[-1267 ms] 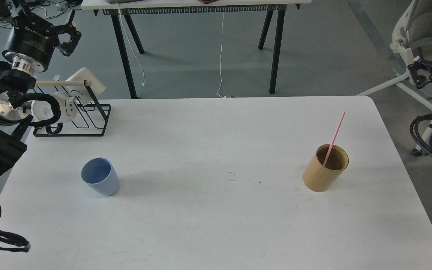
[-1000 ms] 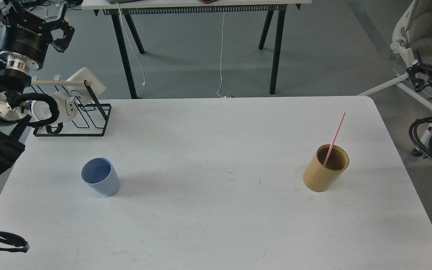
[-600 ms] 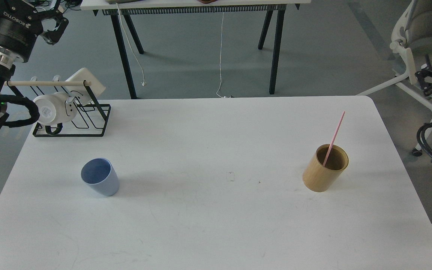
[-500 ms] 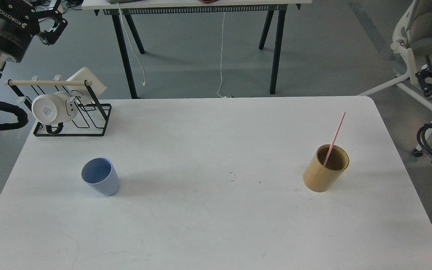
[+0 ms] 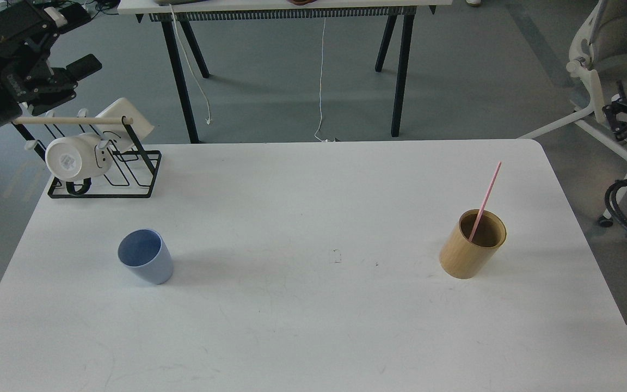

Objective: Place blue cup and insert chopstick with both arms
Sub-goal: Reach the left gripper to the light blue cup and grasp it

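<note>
The blue cup [image 5: 146, 256] stands upright and empty on the left part of the white table [image 5: 313, 326]. The pink chopstick [image 5: 486, 195] leans in a tan cylinder holder [image 5: 471, 247] on the right part of the table. My left gripper [image 5: 68, 41] hangs off the table at the far upper left, above the wire rack, open and empty, far from the cup. My right gripper [image 5: 621, 117] is at the right edge, off the table and well away from the holder; it is small and dark, so I cannot tell its fingers apart.
A black wire rack [image 5: 128, 174] with a pale wooden rod [image 5: 74, 120] and a white mug [image 5: 71, 158] stands at the table's back left corner. A second table [image 5: 292, 8] stands behind. An office chair [image 5: 613, 49] stands at the right.
</note>
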Robot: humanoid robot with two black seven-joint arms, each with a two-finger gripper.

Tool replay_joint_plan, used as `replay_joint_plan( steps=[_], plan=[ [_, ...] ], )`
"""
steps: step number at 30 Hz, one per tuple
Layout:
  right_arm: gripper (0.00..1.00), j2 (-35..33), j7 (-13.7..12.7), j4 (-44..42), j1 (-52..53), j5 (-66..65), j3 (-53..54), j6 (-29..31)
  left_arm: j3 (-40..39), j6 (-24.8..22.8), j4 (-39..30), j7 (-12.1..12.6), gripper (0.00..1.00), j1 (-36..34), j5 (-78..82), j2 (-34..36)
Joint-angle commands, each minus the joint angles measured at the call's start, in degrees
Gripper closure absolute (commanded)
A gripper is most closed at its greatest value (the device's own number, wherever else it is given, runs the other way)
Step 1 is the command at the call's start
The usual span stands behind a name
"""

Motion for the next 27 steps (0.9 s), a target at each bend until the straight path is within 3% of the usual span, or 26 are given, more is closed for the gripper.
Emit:
replay_joint_plan(
  steps=[1,9,15,21,27],
  plan=[
    [0.01,0.01,0.00,-0.01,0.01,0.00,0.05,0.00,1.80,0.00,-5.57,-0.06,0.03,0.51,12.96,2.79],
    [0.01,-0.08,0.00,-0.01,0.01,0.09,0.05,0.00,8.12,0.00,-6.64,-0.15,0.12,0.77,38.90,3.06],
    [0.01,0.01,0.00,-0.01,0.01,0.00,0.05,0.00,18.14,11.90,-5.41,0.20,0.17,0.95,59.82,2.45],
    [0.01,0.01,0.00,0.08,0.01,0.00,-0.04,0.00,21.50,13.32,3.19,0.56,0.31,1.04,62.58,-3.78],
    [0.01,-0.08,0.00,0.08,0.01,0.00,-0.04,0.00,21.58,13.41,10.31,0.47,0.38,1.12,63.28,-8.88]
  ],
)
